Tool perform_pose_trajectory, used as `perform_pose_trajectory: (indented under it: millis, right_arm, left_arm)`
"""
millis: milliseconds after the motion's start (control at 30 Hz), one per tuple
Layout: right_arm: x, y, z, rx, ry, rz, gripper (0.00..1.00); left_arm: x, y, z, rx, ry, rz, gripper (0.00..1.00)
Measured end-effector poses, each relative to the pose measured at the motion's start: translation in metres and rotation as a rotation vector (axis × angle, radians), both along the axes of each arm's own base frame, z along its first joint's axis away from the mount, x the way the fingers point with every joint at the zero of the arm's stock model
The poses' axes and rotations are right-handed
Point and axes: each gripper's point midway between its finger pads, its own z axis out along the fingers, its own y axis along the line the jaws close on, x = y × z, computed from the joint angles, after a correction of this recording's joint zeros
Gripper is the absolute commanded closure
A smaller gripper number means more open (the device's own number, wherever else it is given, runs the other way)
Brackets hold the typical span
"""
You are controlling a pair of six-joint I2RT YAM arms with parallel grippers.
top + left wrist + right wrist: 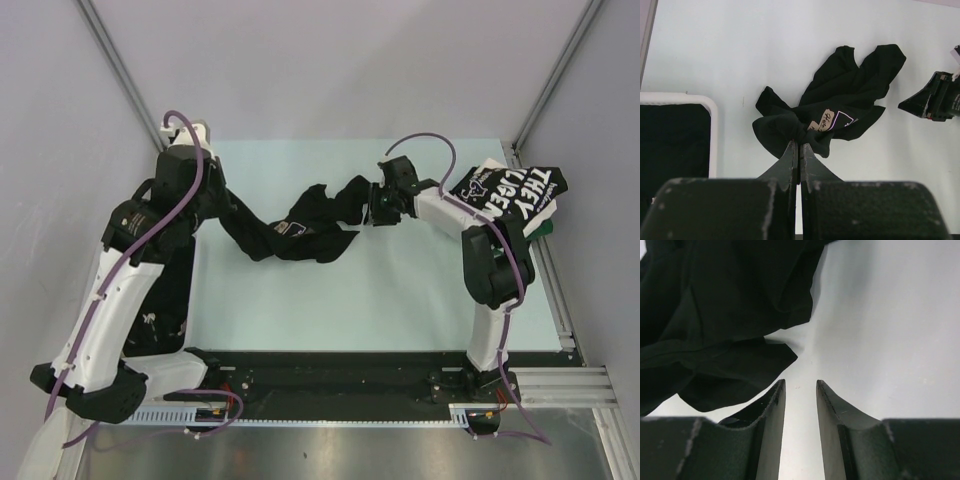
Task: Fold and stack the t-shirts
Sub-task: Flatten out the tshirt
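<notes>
A t-shirt and a stack of folded ones are lying on the smooth, pale mint tabletop point(300, 310), and two arms are reaching over it.

The first, a crumpled black cotton t-shirt point(300, 225), is stretching in a soft, rumpled rope across the middle of the table, between the two grippers. A small tan and white print is showing among its folds. The left gripper point(799, 144) is pinching a bunched edge of this shirt, with its two dark fingers pressing flat together on the fabric. The right gripper point(800, 382) is sitting at the shirt's other end with its jaws standing partly apart. Bare table is showing through the gap, and the black cloth point(715, 300) is lying just beside its left finger, not between the two.

The second, a stack topped by a folded black t-shirt with big white block lettering point(510, 190), is resting flat at the far right corner of the table, well apart from the first.

One white plastic basket point(714, 115), its rim rounded at the corner, is sitting near the left gripper. Something black is filling it, too dark to identify.
</notes>
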Motion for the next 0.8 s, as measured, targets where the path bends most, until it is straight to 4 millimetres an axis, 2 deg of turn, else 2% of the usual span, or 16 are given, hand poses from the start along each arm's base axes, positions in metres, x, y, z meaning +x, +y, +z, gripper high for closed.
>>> perform_pose_trajectory:
  millis: [133,367,800]
  right_arm:
    - [-0.003,0.005,-0.017,0.028,0.034,-0.004,0.64]
    - [0.0,0.014,-0.034,0.077,0.048,-0.009,0.64]
    - [0.005,0.022,-0.054,0.106,0.058,-0.004,0.63]
  left_arm:
    - [-0.002,0.001,0.001,0.0,-0.001,0.002,1.0]
    - [-0.006,0.004,0.0,0.008,0.008,0.006,1.0]
    - [-0.009,0.007,0.002,0.016,0.02,0.01,1.0]
